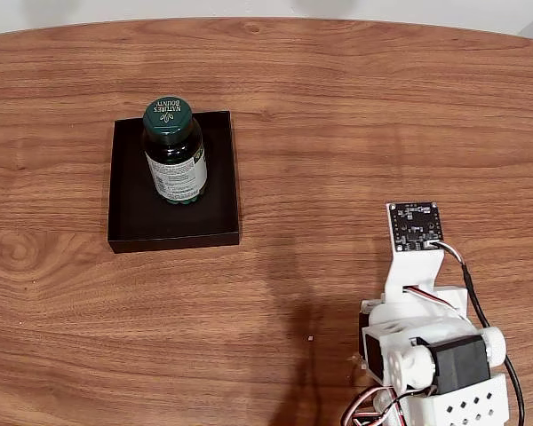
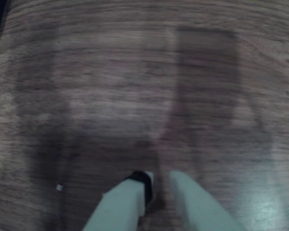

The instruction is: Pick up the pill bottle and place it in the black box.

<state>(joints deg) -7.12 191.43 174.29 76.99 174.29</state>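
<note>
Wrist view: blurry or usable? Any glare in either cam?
Wrist view: soft and blurred, wood grain smeared, end effector fingers out of focus, pale sheen at lower right. Fixed view: sharp, even light, cap lettering on the pill bottle readable, faint arm shadow on the table.

I see a brown wood-grain surface (image 1: 338, 133) across the fixed view, a pale wall strip along the top edge, and one tiny white speck (image 1: 310, 338) lower centre.

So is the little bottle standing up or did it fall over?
Standing up. In the fixed view the pill bottle stands inside the black box, green cap on top, label facing the camera.
</note>
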